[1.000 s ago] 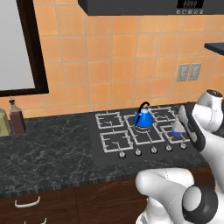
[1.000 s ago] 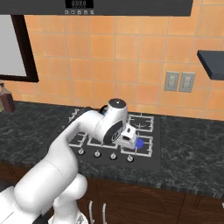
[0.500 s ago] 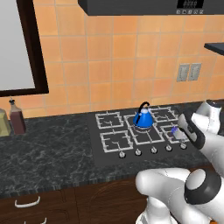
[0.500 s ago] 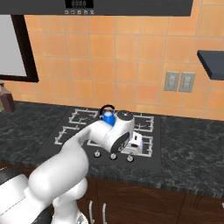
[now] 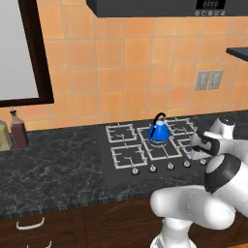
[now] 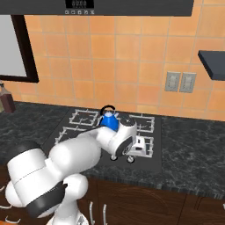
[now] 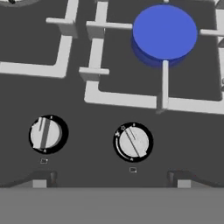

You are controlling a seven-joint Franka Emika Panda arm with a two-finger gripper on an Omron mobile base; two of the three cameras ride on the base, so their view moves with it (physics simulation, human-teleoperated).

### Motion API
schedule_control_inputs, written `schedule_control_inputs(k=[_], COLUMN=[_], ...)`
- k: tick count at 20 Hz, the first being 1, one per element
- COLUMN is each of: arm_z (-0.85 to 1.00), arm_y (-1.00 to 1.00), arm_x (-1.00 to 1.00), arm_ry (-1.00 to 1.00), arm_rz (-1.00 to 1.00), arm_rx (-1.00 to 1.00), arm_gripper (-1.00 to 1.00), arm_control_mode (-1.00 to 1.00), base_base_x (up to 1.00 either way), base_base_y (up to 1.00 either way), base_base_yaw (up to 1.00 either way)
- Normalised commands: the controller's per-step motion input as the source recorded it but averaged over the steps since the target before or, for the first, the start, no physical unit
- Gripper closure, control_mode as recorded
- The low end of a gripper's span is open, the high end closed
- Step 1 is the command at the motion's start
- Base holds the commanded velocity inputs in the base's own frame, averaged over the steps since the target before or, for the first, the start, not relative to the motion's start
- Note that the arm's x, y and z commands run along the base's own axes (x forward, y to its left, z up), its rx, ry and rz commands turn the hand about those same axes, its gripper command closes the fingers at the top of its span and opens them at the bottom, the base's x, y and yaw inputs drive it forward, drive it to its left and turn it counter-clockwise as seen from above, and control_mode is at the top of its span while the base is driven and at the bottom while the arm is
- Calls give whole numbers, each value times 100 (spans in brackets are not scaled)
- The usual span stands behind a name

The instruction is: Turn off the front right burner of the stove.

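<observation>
Hovering low over the front right corner of the stove (image 5: 121, 167), the pincer (image 7: 111, 181) points down at the black panel, and its two dark fingertips (image 7: 41, 179) stand wide apart with nothing between them. Between the fingertips, a little further on in the hand view, lies a round silver knob (image 7: 133, 141) with its bar turned at a slant, and it touches neither fingertip. Beside it sits a second knob (image 7: 45, 134) whose bar stands nearly straight. Just beyond the slanted knob is the front right burner (image 7: 164, 33), with a blue disc of flame at the centre of its pale-grey grate. In the left base view this burner (image 5: 189, 145) sits by the stove's right edge, partly hidden by the arm. A blue kettle (image 5: 158, 130) stands on the middle rear grate, apart from the lit burner. The stove is set into the dark speckled counter (image 5: 53, 169), and near the counter's left end, against the orange tiled wall, stands a brown bottle (image 5: 19, 131).
</observation>
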Motion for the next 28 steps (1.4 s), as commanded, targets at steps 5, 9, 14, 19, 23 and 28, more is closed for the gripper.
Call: schedule_control_inputs(k=[5, 9, 14, 19, 23, 28], arm_z=[-33, -9, -12, -21, -14, 0], arm_y=[-25, -12, 0, 0, -1, 0], arm_x=[14, 17, 24, 6, 0, 0], arm_ry=[3, 1, 0, 0, 0, 0], arm_rz=[0, 0, 0, 0, 0, 0], arm_rx=[0, 0, 0, 0, 0, 0], arm_gripper=[-100, -100, -100, -100, -100, 100], arm_control_mode=[-100, -100, -100, -100, -100, -100], base_base_x=[0, 0, 0, 0, 0, 0], base_base_y=[0, 0, 0, 0, 0, 0], base_base_yaw=[0, 0, 0, 0, 0, 0])
